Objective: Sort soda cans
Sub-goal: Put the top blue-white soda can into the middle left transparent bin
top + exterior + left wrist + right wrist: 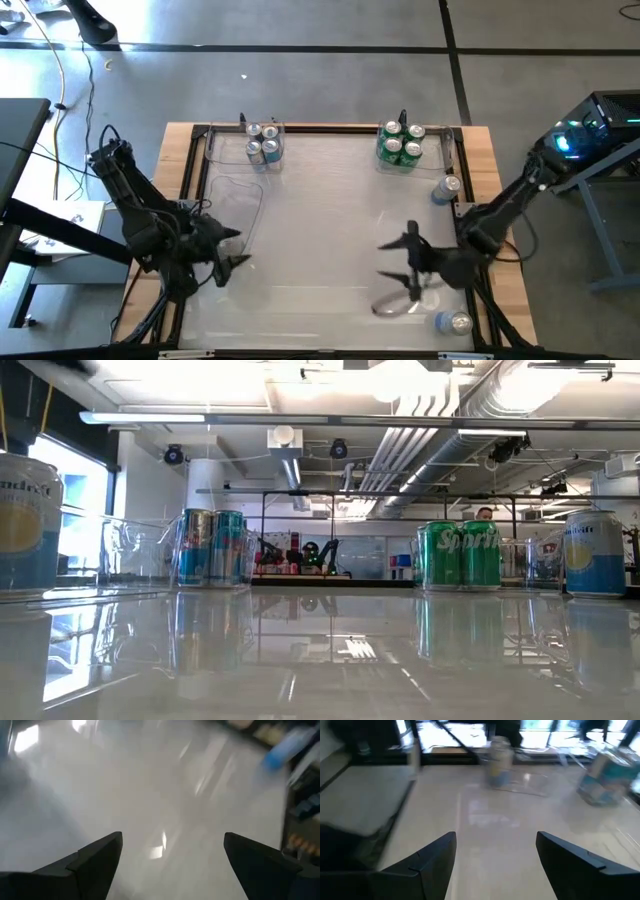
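Note:
A group of blue-and-silver cans [262,143] stands in a clear tray at the far left, and a group of green cans [402,143] in a clear tray at the far right. In the low view they show as the blue cans [210,548] and the green cans [460,555]. One blue-and-silver can [447,188] stands alone by the right edge, another [455,322] at the near right corner. My left gripper [234,248] hovers open over the left half of the table. My right gripper [397,262] is open over the near right part, pointing left. Both wrist views show open fingers over bare table.
Another clear tray [238,205] lies by my left gripper. A wooden frame with black rails [330,128] borders the table. The low view shows a large can [25,520] close at the left.

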`<state>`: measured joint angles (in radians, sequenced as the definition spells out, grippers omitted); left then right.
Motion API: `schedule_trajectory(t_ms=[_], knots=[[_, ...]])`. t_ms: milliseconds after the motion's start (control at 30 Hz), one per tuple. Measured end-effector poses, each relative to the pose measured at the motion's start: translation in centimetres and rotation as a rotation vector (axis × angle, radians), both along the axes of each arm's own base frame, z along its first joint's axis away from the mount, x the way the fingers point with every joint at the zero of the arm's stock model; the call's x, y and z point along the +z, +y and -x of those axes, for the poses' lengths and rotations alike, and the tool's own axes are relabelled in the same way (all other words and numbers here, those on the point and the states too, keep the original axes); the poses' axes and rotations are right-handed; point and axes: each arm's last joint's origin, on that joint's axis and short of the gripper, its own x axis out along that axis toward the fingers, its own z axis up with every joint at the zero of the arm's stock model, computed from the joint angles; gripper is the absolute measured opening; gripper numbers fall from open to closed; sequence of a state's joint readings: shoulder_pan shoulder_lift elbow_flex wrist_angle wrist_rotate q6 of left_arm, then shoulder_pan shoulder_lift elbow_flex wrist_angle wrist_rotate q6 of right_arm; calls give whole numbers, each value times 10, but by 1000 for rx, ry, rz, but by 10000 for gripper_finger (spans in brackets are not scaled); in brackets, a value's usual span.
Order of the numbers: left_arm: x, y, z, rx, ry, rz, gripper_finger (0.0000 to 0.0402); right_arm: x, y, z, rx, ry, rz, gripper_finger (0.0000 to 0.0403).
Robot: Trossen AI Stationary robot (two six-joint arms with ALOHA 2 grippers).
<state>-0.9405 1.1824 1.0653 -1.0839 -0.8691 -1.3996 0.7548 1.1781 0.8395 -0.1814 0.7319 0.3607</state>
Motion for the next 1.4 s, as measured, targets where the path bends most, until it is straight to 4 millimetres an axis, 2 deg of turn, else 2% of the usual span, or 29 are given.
schedule_trajectory(t_ms=[133,200,333,400,600,733,867,1100,1400], knots=[[3,-20,-19,-55,-173,-176,347,49,28,15,89,77,14,271],[2,-30,-29,-62,-223,-259,347,72,35,24,103,122,19,271],[-4,-44,-51,-60,-262,-361,347,109,36,29,67,160,-26,271],[-9,-50,-63,-70,-262,-371,347,120,26,28,-8,179,-39,270],[-28,-66,-89,-69,-278,-386,346,115,-36,33,-507,435,-146,266],[-26,-68,-98,-118,-287,-389,346,110,-72,26,-602,490,-287,267],[-23,-68,-99,-139,-289,-412,346,97,-107,24,-707,657,-350,287],[-24,-65,-101,-134,-270,-445,346,75,-162,24,-850,816,-437,305],[-25,-60,-104,-141,-237,-499,346,50,-222,42,-985,954,-515,305]])
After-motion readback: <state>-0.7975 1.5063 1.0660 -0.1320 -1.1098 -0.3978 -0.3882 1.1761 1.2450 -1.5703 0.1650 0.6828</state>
